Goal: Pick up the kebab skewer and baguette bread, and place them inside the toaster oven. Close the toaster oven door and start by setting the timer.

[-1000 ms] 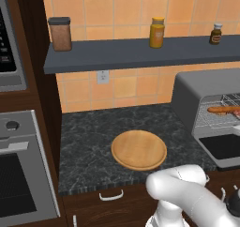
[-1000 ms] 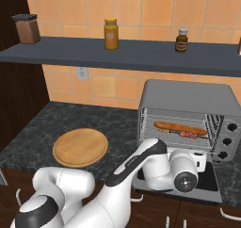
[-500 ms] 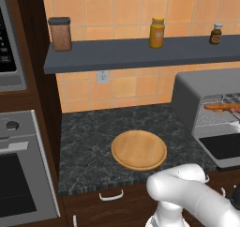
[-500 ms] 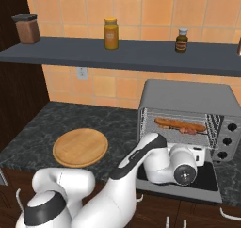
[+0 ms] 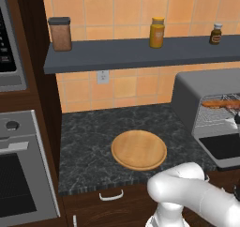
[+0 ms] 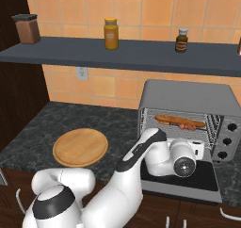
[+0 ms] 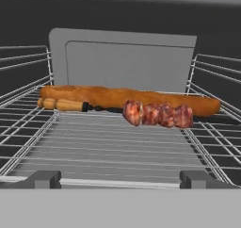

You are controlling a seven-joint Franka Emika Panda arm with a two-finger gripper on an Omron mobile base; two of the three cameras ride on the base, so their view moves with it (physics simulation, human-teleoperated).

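The claw [image 7: 120,179] stands wide with nothing between its fingertips [image 7: 44,179], just at the mouth of the toaster oven [image 6: 188,100]. Straight ahead of the claw, on the wire rack [image 7: 117,142], the kebab skewer [image 7: 141,112] lies crosswise, its meat chunks ahead and slightly right. Just behind it and touching it, farther from the claw, lies the baguette bread [image 7: 108,96]. The toaster oven door [image 6: 200,175] hangs open below the claw. Well off to the claw's left, a round wooden board [image 6: 80,147] sits on the tabletop [image 6: 37,133]
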